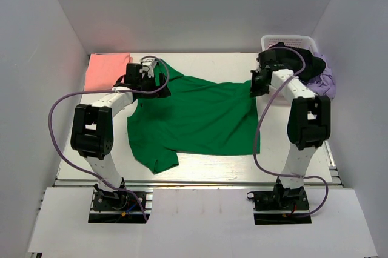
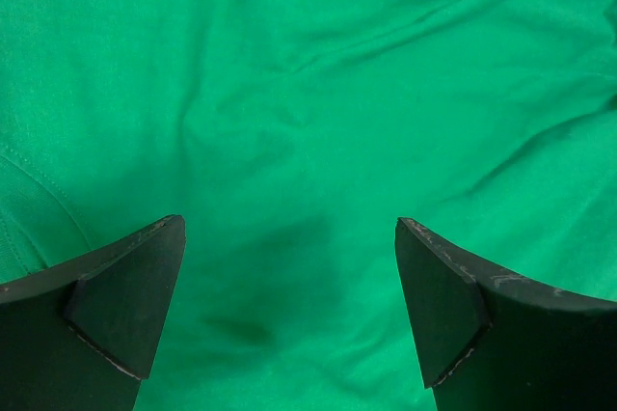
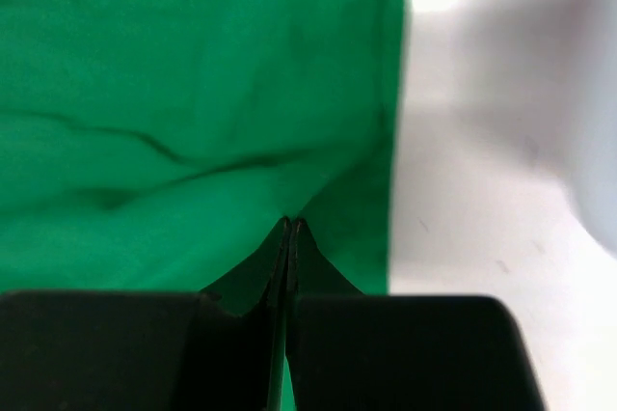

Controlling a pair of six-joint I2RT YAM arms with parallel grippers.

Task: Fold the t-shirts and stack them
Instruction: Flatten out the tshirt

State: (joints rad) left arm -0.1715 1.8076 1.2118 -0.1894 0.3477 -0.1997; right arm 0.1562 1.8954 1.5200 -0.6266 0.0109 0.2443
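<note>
green shirt [image 1: 200, 115] spread flat mid-frame, pink shirt [image 1: 108, 70] at upper left. left gripper [image 2: 289, 237] wide apart over the green shirt's upper-left part, holding nothing. right gripper [image 3: 289, 228] pinched tight on its right edge (creases run to the tips). Cloth looks light and limp and will sag, so grab it at hems or corners.

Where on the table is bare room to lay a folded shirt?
Bare table shows along the far edge, between the salmon-pink shirt and the white basket, and in a near strip in front of the green shirt. The far corners are crowded: the left tool beside the salmon-pink shirt, the right tool beside the white basket.
</note>
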